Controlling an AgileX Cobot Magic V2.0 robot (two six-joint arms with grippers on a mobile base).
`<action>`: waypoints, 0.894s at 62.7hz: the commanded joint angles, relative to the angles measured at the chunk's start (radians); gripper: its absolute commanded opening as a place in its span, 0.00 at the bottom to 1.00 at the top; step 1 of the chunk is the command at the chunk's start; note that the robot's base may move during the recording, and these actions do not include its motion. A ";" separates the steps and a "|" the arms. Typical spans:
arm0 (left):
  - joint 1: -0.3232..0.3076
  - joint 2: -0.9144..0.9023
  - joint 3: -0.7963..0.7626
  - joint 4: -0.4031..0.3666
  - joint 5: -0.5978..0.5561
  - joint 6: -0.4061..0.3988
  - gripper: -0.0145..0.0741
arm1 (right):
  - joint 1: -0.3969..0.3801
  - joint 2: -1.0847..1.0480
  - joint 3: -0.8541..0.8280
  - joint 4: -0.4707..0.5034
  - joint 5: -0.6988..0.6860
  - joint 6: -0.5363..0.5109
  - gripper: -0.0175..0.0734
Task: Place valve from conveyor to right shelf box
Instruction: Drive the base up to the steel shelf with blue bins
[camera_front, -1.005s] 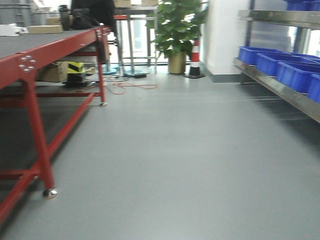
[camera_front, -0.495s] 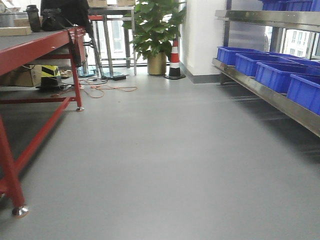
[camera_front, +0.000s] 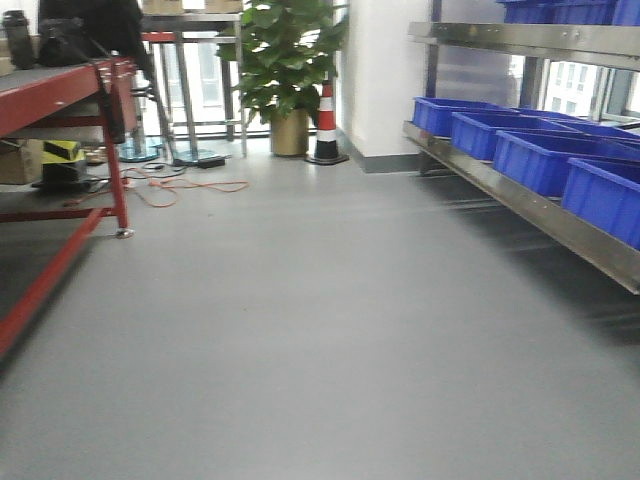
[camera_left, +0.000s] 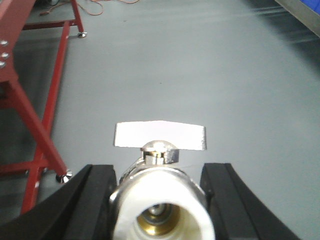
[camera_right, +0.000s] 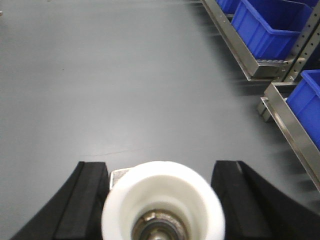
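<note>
My left gripper (camera_left: 159, 171) is shut on a valve (camera_left: 160, 202) with a white end cap, a brass bore and a flat silver handle (camera_left: 160, 136) on top. My right gripper (camera_right: 160, 167) is shut on a second valve (camera_right: 162, 197), whose white cap faces the camera. Both are held above the grey floor. The red-framed conveyor (camera_front: 50, 95) stands at the far left, its belt seen almost edge-on. The right shelf (camera_front: 520, 195) carries a row of blue boxes (camera_front: 535, 160). Neither gripper shows in the front view.
A potted plant (camera_front: 280, 60) and a striped cone (camera_front: 326, 125) stand at the far wall beside a white pillar. Orange cable (camera_front: 185, 188) lies on the floor near the conveyor's leg (camera_front: 118, 175). In the right wrist view, shelf rails (camera_right: 235, 45) and blue boxes (camera_right: 272, 25) lie right.
The front view has swung right: the conveyor has slid towards the left edge and more of the shelf with its blue boxes has come in.
</note>
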 joint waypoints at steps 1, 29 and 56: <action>-0.003 -0.009 -0.006 -0.008 -0.055 -0.001 0.04 | -0.003 -0.012 -0.010 -0.006 -0.076 -0.004 0.01; -0.003 -0.009 -0.006 -0.008 -0.055 -0.001 0.04 | -0.003 -0.012 -0.010 -0.006 -0.076 -0.004 0.01; -0.003 -0.009 -0.006 -0.008 -0.058 -0.001 0.04 | -0.003 -0.012 -0.010 -0.006 -0.076 -0.004 0.01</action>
